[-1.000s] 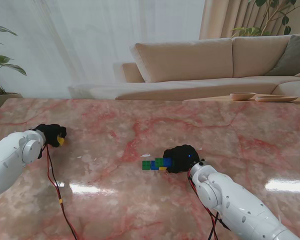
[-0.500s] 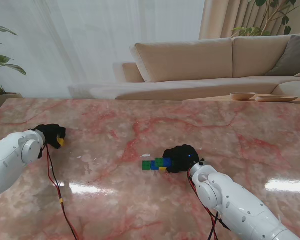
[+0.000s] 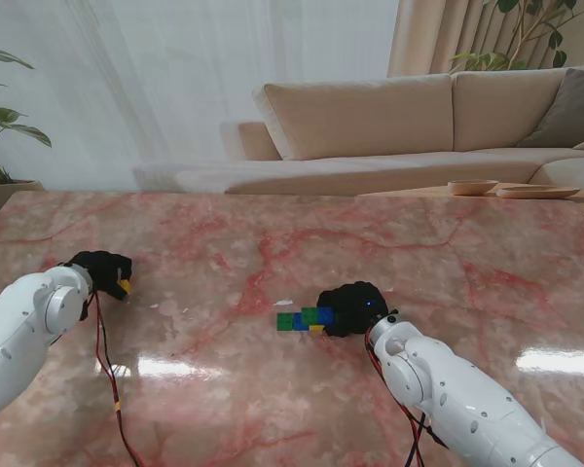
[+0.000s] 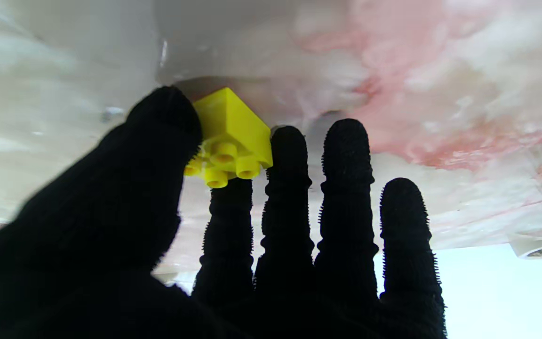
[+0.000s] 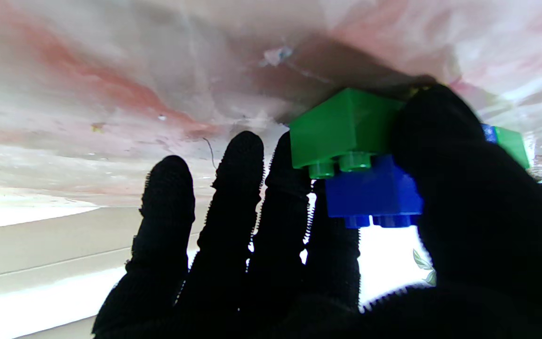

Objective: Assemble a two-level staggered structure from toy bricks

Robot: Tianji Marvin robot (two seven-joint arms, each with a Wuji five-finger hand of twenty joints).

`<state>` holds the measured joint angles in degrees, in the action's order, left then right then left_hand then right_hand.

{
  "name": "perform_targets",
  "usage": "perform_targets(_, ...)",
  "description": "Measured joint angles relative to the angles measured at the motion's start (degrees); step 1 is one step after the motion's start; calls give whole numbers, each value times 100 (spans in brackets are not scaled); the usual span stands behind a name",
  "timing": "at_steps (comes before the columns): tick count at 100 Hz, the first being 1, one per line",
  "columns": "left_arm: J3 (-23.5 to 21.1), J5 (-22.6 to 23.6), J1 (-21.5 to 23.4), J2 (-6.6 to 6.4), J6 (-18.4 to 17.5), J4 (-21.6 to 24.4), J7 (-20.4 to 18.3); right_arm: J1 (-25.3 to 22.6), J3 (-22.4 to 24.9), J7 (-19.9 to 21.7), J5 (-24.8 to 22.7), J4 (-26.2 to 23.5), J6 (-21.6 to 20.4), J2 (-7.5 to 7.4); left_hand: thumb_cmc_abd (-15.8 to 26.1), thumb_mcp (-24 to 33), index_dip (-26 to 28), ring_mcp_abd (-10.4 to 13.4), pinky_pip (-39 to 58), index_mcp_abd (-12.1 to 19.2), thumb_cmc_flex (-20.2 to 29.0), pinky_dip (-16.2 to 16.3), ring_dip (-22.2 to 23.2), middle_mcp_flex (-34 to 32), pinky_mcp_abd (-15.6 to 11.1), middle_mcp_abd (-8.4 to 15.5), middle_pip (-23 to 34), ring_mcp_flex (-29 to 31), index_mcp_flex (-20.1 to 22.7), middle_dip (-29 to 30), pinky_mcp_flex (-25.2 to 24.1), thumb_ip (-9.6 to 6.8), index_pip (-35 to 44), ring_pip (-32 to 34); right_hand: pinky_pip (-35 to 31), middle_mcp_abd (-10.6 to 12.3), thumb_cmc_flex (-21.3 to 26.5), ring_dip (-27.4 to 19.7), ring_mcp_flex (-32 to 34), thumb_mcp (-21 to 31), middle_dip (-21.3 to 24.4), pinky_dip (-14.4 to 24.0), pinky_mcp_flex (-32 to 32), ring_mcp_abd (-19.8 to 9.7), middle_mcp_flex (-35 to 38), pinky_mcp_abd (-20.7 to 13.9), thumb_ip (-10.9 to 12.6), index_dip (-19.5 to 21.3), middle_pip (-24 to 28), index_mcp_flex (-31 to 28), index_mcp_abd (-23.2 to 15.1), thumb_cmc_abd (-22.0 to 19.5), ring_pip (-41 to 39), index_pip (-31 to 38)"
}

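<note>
Left hand point(image 3: 105, 272) nearer to me and slightly rightward than a second ago, pinching yellow brick point(image 4: 230, 136) between thumb and fingers, studs toward palm. Right hand point(image 3: 350, 309) unmoved at table point(image 3: 273, 243) centre, grasping brick stack point(image 3: 305, 319): long axis left-right, blue brick point(image 5: 374, 190) staggered on green brick point(image 5: 341, 127). No readable writing.

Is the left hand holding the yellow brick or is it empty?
Holding it: the left hand pinches the yellow brick between thumb and finger.
</note>
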<state>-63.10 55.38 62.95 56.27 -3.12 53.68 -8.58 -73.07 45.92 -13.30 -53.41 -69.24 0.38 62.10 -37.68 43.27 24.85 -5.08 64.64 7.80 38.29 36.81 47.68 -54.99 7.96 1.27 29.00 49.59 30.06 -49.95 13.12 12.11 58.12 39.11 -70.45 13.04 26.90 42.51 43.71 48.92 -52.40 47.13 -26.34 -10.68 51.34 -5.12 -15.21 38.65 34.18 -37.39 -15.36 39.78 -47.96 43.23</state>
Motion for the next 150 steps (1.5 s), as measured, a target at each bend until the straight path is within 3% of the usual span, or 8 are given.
perform_targets(45, 26, -86, 427, 161, 157, 1232, 74, -2, -40, -132, -21, 38, 64, 18, -8, -4, -103, -60, 18, -14, -6, 62, 0, -85, 63, -9, 0, 123, 127, 51, 82, 52, -79, 1, 0, 0, 0, 0, 0, 0, 0, 0, 0, 0, 0, 0, 0, 0, -27, 0, 0, 0, 0, 0)
perform_targets(68, 391, -425, 473, 259, 188, 1690, 212, -21, -41, -192, -14, 47, 114, 35, -18, -4, -108, -67, 72, -60, -15, 69, 0, -210, 130, -55, -3, 270, 243, 63, 136, 56, -212, 1, 0, 0, 0, 0, 0, 0, 0, 0, 0, 0, 0, 0, 0, 0, -35, 0, 0, 0, 0, 0)
perform_targets(103, 1460, -852, 203, 475, 252, 1811, 927, -36, -50, -328, 52, 104, 136, 65, -116, -4, -239, -67, 144, -110, -72, 133, 0, -383, 141, -75, -3, 422, 482, 131, 244, 57, -347, 1, 0, 0, 0, 0, 0, 0, 0, 0, 0, 0, 0, 0, -1, 0, 13, 0, 0, 0, 0, 0)
perform_targets(129, 2124, -1244, -90, 751, 403, 1766, 1196, -24, -44, -404, 41, 168, 14, 70, -117, -4, -243, -67, 145, -110, -72, 134, 0, -444, 143, -81, -8, 431, 488, 132, 267, 57, -347, 1, 0, 0, 0, 0, 0, 0, -3, 0, 0, 0, 0, 0, -1, -1, 26, -1, 0, 0, 0, 0)
perform_targets(150, 2421, -1291, -198, 869, 401, 1766, 1269, -33, -12, -404, -10, 176, -91, 60, -181, -4, -304, -67, 145, -110, -72, 135, 2, -444, 145, -81, -8, 544, 561, 132, 267, 57, -347, 1, 0, 0, 0, 0, 0, 26, -4, 0, 0, 0, 0, 0, -1, -2, -43, 0, 0, 0, 0, 0)
